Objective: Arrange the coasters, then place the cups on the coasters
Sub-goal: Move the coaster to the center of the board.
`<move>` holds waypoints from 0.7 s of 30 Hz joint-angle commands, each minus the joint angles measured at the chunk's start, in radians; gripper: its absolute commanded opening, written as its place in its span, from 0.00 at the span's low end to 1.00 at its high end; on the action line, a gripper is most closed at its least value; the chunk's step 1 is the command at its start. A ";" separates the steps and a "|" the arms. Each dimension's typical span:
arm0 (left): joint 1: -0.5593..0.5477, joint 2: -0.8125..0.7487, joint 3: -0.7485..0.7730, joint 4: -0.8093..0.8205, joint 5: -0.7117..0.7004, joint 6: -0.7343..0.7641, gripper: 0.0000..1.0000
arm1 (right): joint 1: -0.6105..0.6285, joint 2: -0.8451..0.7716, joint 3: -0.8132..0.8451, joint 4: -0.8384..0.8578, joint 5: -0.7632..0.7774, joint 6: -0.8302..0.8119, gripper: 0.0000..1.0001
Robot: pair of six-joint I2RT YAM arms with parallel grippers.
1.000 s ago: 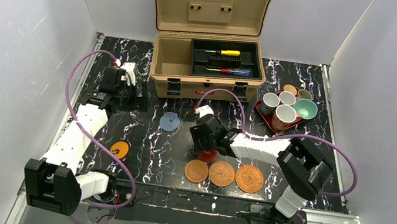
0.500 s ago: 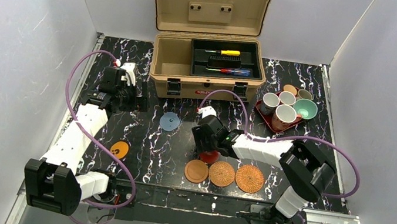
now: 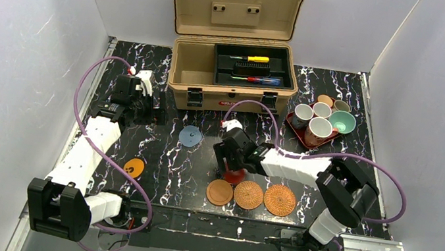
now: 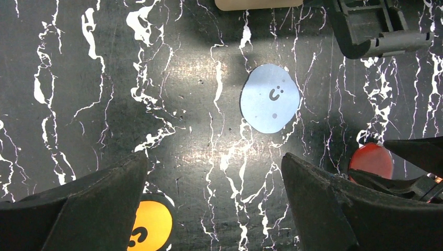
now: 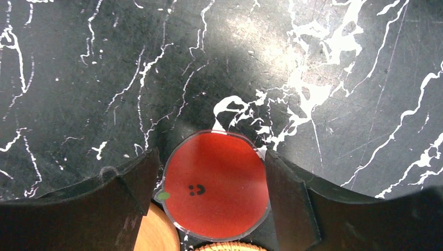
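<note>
A pinkish-red coaster [image 5: 217,184] lies flat on the table between my right gripper's [image 5: 210,157] fingers, which stand open on either side of its rim. Its lower edge meets the smooth wooden coaster [image 3: 220,192], which starts a row with two woven coasters [image 3: 249,195] [image 3: 280,200]. A blue-grey coaster [image 4: 270,98] lies mid-table, and an orange coaster [image 4: 151,226] sits near the left arm. My left gripper [image 4: 214,159] hangs high and open, holding nothing. Several cups [image 3: 318,129] stand together on the dark red tray [image 3: 294,129] at the right.
An open tan toolbox [image 3: 235,67] with screwdrivers inside stands at the back centre. White walls close in both sides. Purple cables loop off both arms. Bare marbled black tabletop [image 3: 162,156] lies between the blue-grey coaster and the row.
The right gripper's jaws have spread wider around the pinkish-red coaster, which now rests on the table. The left arm has not moved.
</note>
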 commanded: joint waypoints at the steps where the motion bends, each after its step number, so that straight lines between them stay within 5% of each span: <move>1: 0.000 -0.006 0.011 -0.001 0.053 -0.001 0.98 | 0.003 -0.044 0.085 -0.041 -0.031 -0.020 0.84; 10: -0.034 -0.026 -0.040 0.048 0.114 -0.024 0.98 | 0.002 -0.106 0.144 -0.032 -0.054 -0.050 0.97; 21: -0.242 0.175 -0.020 0.053 0.039 -0.056 0.98 | -0.077 -0.309 -0.017 0.032 -0.031 -0.059 0.98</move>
